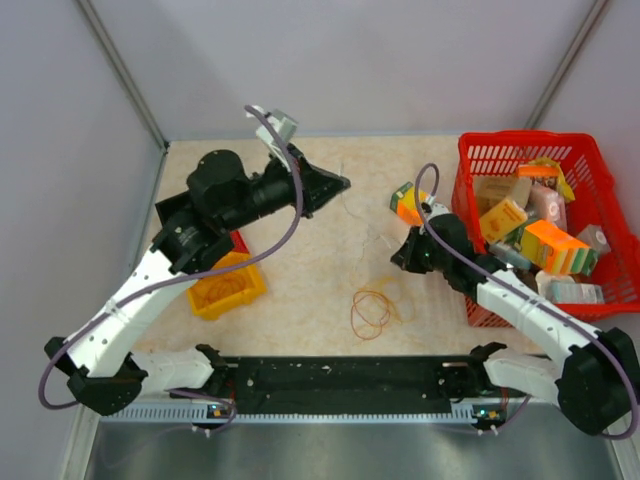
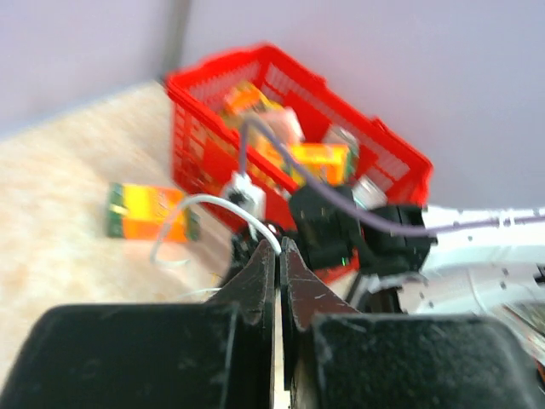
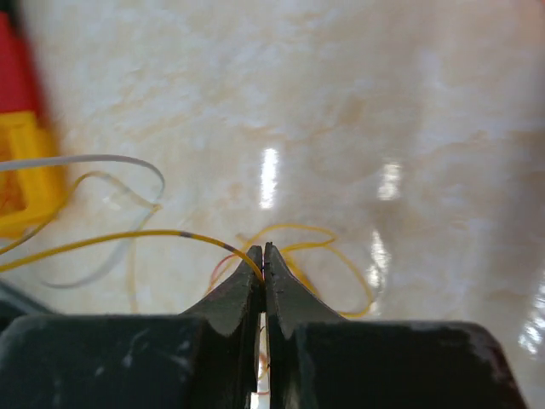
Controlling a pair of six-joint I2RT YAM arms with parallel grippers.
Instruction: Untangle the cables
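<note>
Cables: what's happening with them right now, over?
Left gripper shut on white cable. Right gripper shut on yellow cable. Orange loops loose on table. Carton close by.

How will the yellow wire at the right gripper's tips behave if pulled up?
Probably floppy: the yellow wire bends in a long curve away from the shut right gripper. Likely very light, being so thin. It may drag others along, since it runs by the white wire and loose loops lie just behind the tips.
</note>
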